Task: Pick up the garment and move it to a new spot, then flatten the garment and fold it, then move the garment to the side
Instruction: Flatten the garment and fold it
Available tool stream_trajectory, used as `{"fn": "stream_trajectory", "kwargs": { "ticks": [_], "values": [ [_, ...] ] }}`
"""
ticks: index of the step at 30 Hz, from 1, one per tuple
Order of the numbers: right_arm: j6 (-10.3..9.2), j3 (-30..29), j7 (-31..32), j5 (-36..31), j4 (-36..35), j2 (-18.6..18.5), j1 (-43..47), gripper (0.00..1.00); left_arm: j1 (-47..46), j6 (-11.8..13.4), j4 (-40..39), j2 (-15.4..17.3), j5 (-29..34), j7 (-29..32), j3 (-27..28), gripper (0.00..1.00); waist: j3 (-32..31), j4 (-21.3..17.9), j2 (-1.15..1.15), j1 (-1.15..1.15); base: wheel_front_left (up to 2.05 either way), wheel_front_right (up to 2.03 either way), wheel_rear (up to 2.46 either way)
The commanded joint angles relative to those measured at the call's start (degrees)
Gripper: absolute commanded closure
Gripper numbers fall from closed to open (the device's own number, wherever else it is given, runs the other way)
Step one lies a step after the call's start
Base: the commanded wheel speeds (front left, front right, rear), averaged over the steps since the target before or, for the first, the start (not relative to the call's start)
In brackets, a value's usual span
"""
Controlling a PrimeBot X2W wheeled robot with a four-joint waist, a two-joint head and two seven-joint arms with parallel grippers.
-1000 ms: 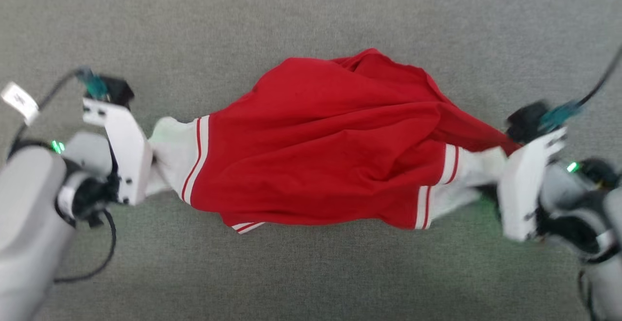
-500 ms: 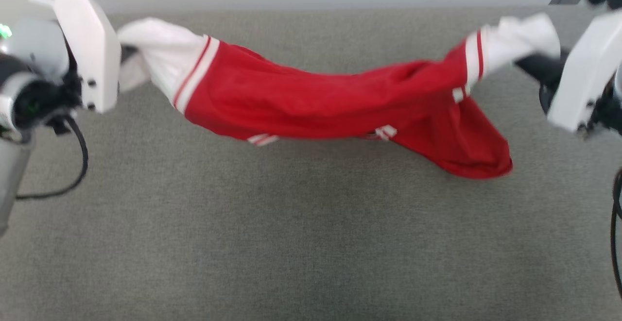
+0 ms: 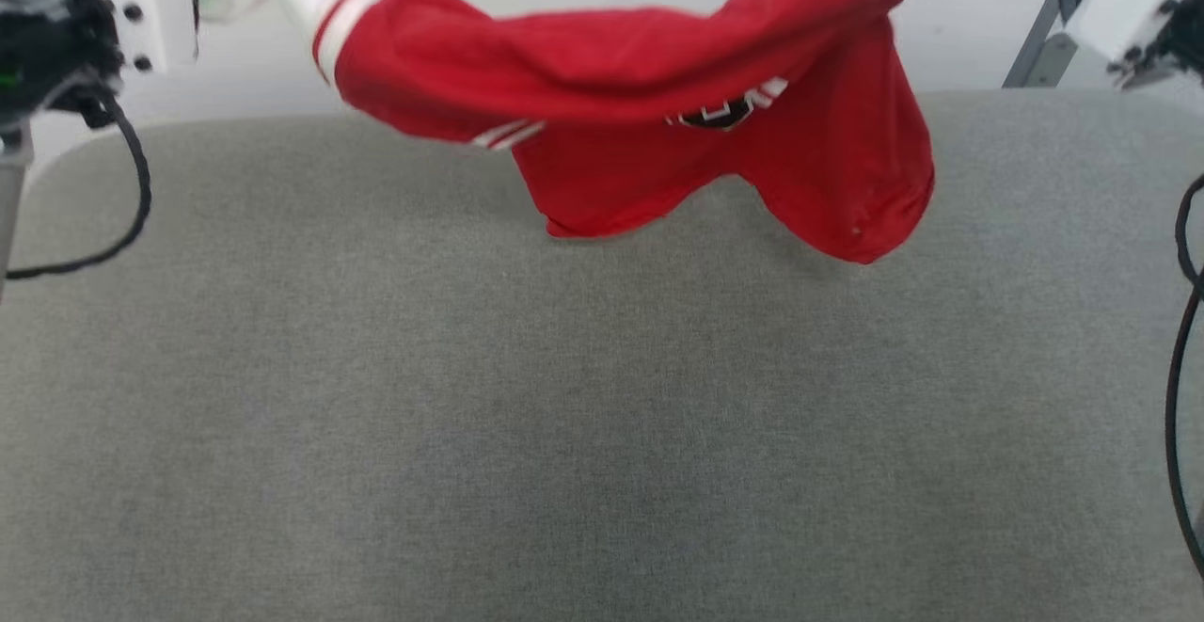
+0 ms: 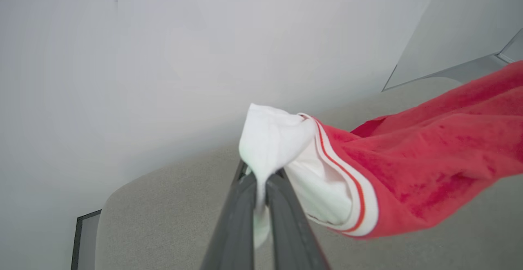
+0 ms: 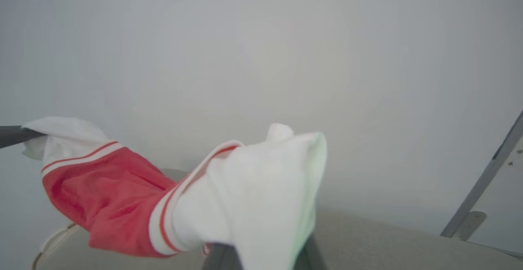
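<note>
The garment point(image 3: 611, 76) is bright red with white cuffs. It hangs in the air, stretched between my two grippers at the top of the head view. Its red body sags in two lobes just above the grey surface point(image 3: 602, 415). My left gripper point(image 4: 261, 180) is shut on one white cuff point(image 4: 269, 139), which bunches over the fingertips. My right gripper point(image 5: 261, 255) is shut on the other white cuff point(image 5: 253, 196), which drapes over and hides most of its fingers. In the right wrist view the garment point(image 5: 106, 196) runs left to the far cuff.
The wide grey padded surface lies below the garment, with a pale wall behind it. A grey metal strut point(image 3: 1035, 48) stands at the upper right. Black cables hang beside the left arm point(image 3: 132, 189) and the right arm point(image 3: 1176, 321).
Both grippers have lifted the garment off the surface and carried it up and away, still shut on the cuffs. It hangs and sags more. The head camera has tilted up.
</note>
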Motion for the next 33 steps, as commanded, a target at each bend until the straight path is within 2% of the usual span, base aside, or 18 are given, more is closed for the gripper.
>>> {"fn": "stream_trajectory", "kwargs": {
  "ticks": [1,8,19,27,33],
  "values": [
    [0.00,-0.12,-2.41,-1.53,1.70,0.26,-1.63,1.00,-1.39,-0.25,1.15,-0.34,0.49,-1.08,0.19,1.00,-0.84,0.00,0.00,0.00,0.00,0.00,0.00],
    [0.00,-0.04,-9.24,-7.21,9.30,0.02,-4.88,1.00,-4.32,0.75,5.46,-1.10,1.92,-3.02,0.11,1.00,-1.87,0.31,0.00,0.00,0.00,0.00,0.00],
    [0.00,0.39,-12.81,-10.00,15.96,0.76,-8.09,1.00,-6.17,1.36,7.64,-1.28,2.58,-3.59,0.00,1.00,-1.11,0.75,0.00,0.00,0.00,0.00,0.00],
    [0.00,-0.16,-19.10,-14.62,21.56,1.96,-13.20,1.00,-9.47,1.00,9.55,-3.24,4.17,-7.66,-0.71,1.00,3.84,0.97,0.00,0.00,0.00,0.00,0.00],
    [0.00,-0.29,-27.68,-20.03,28.24,3.24,-20.38,1.00,-15.42,1.07,12.99,-5.04,7.62,-14.90,-0.94,1.00,10.51,1.07,0.00,0.00,0.00,0.00,0.00]
  ]
}}
